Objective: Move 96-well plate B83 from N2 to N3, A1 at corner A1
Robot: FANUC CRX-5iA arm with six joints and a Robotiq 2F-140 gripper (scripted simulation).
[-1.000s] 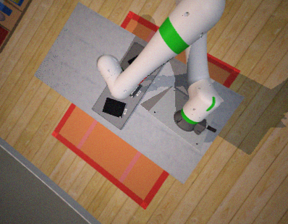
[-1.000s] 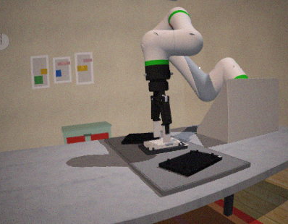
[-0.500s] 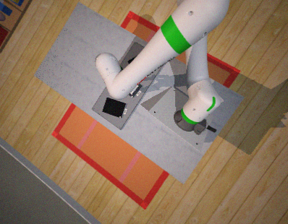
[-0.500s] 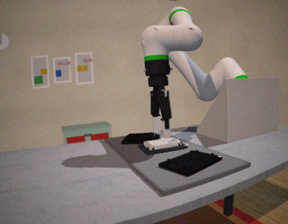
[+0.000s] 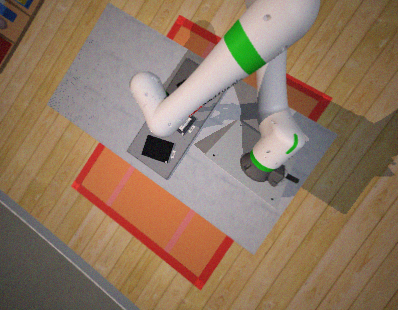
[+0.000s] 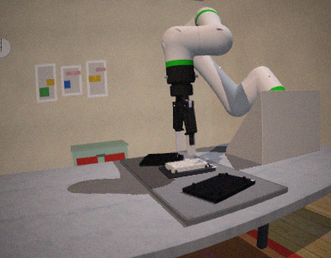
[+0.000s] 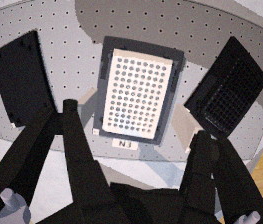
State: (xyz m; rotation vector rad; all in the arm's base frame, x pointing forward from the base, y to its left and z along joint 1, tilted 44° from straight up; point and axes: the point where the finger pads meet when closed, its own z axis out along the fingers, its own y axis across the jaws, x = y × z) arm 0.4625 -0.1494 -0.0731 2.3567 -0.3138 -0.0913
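A white 96-well plate (image 7: 139,92) (image 6: 187,166) lies flat in the middle dark nest of three on the grey deck; a small label (image 7: 123,143) sits on the deck just in front of it, reading N3. My gripper (image 7: 136,106) hangs straight above this plate, open and empty, with one finger out past each long side. In the side view its fingertips (image 6: 185,143) stand a little above the plate. A black plate with wells (image 7: 224,90) lies to the right in the wrist view. A plain black nest (image 7: 22,79) lies to the left. In the overhead view my arm hides part of the white plate.
The grey deck plate (image 6: 202,183) lies on a pale table. A large grey box (image 6: 285,125) stands behind the deck by the arm's base (image 5: 265,167). A green and red box (image 6: 100,151) stands at the back left. Orange floor mats (image 5: 153,215) edge the table.
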